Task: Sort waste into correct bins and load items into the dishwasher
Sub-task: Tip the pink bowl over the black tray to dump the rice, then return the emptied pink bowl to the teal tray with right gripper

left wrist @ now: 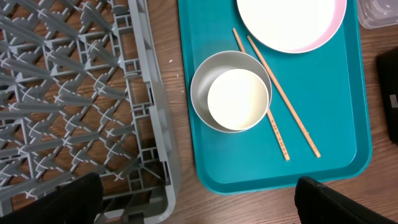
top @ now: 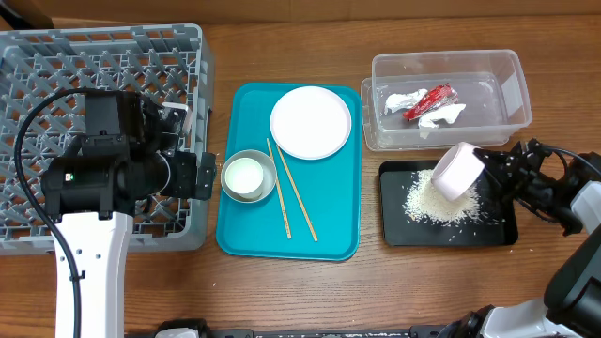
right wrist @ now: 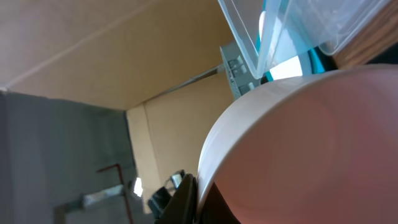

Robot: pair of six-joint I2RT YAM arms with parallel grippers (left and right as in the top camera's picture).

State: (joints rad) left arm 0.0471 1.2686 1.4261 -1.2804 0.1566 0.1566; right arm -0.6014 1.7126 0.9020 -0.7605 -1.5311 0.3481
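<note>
One wrapper (top: 430, 99) in tub (top: 519, 86), rice (top: 427, 207) in tray (top: 396, 178)

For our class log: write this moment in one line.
right gripper: shut on white bowl, tipped over black tray | rice: on tray | left gripper: open

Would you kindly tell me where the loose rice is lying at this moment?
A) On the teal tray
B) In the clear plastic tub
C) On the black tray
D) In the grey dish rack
C: the overhead view shows the rice heaped on the black tray, just beneath the tilted white bowl.
</note>
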